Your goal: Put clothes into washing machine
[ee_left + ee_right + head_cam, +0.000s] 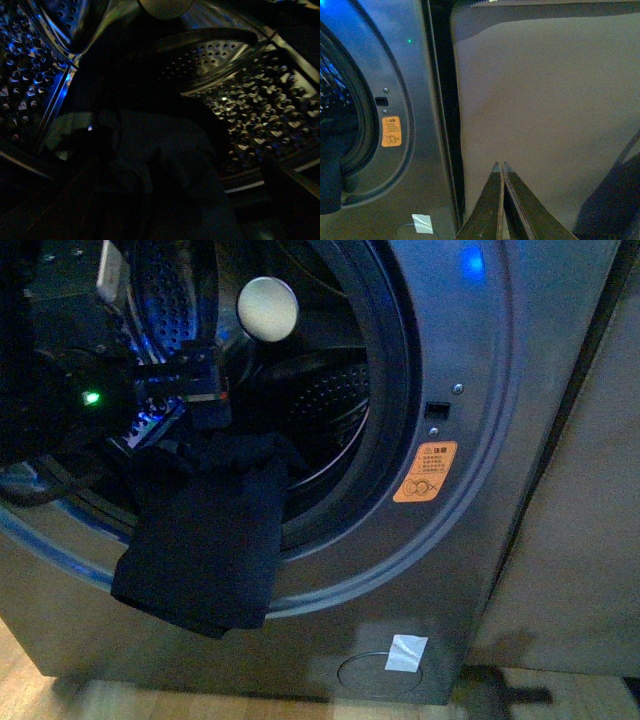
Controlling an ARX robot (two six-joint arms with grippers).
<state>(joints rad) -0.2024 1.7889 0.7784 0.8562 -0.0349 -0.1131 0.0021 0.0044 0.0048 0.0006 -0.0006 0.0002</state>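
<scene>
The washing machine (470, 440) is a grey front-loader with an open black-rimmed porthole and a steel drum (330, 390). The dark navy garment (205, 540) hangs over the porthole's lower rim, half inside and half down the front. My left gripper (185, 390) is open at the porthole mouth just above the garment, not holding it. In the left wrist view the garment (165, 155) lies dark before the perforated drum (260, 105); the fingers are too dark to make out. My right gripper (501, 167) is shut and empty, off to the machine's right, facing a beige panel (545, 100).
An orange warning sticker (425, 472) and a blue light (471, 260) sit right of the porthole. A white tape patch (406, 652) marks the lower front. The beige panel (590, 520) stands right of the machine, beyond a dark gap. Wooden floor (200, 702) lies below.
</scene>
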